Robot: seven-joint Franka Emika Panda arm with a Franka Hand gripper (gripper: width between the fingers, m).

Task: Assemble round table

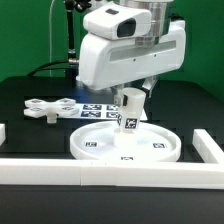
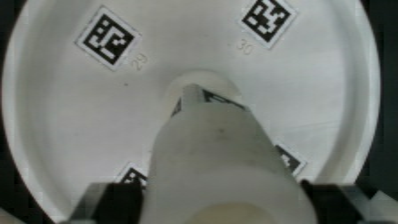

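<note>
The white round disc [image 1: 92,149] lies flat on the black table, its rim up and tags on its face. My gripper [image 1: 132,99] is shut on the short cylindrical leg [image 1: 129,114], holding it roughly upright over the disc's middle. Whether the leg's lower end touches the disc I cannot tell. In the wrist view the leg [image 2: 221,140] runs out from between my dark fingers [image 2: 121,196] over the tagged disc [image 2: 71,110]. The flat cross-shaped base [image 1: 45,108] lies apart on the exterior view's left.
The marker board [image 1: 98,109] lies behind the disc. White border rails frame the work area: a long one along the front [image 1: 110,171], a short one on the exterior view's left [image 1: 3,133] and one on its right [image 1: 207,146].
</note>
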